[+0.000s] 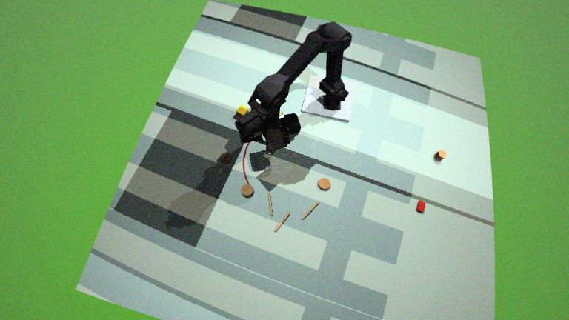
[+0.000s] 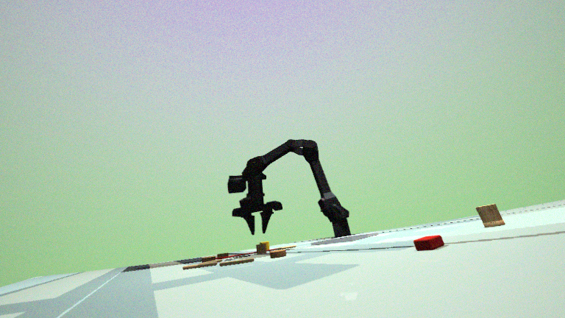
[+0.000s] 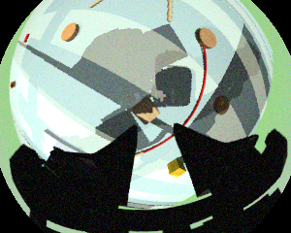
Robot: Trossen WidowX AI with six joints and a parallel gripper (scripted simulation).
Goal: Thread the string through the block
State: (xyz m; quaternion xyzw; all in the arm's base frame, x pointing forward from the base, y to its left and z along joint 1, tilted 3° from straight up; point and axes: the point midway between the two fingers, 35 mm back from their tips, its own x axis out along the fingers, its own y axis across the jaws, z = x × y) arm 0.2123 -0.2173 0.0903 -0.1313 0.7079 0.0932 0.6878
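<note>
My gripper [image 1: 270, 147] [image 2: 258, 226] [image 3: 155, 127] is open and empty. It hangs well above the table, over the small wooden block [image 3: 145, 112] [image 2: 263, 250]. The arm hides the block in the top view. The red string [image 1: 244, 163] [image 3: 202, 84] runs from the round wooden button [image 1: 247, 190] [image 3: 207, 38] in an arc towards the block and passes under my fingers. A thin wooden stick [image 2: 285, 247] lies on the table just beyond the block. In the wrist view my fingers hide it.
Three loose sticks [image 1: 270, 204] [image 1: 282, 221] [image 1: 310, 210] lie in front of the button. A second light button [image 1: 324, 184], a dark button [image 1: 225, 158], a yellow cube [image 1: 241, 110] [image 3: 177, 167], a red block [image 1: 421, 207] [image 2: 428, 242] and a short wooden cylinder [image 1: 439, 155] lie around.
</note>
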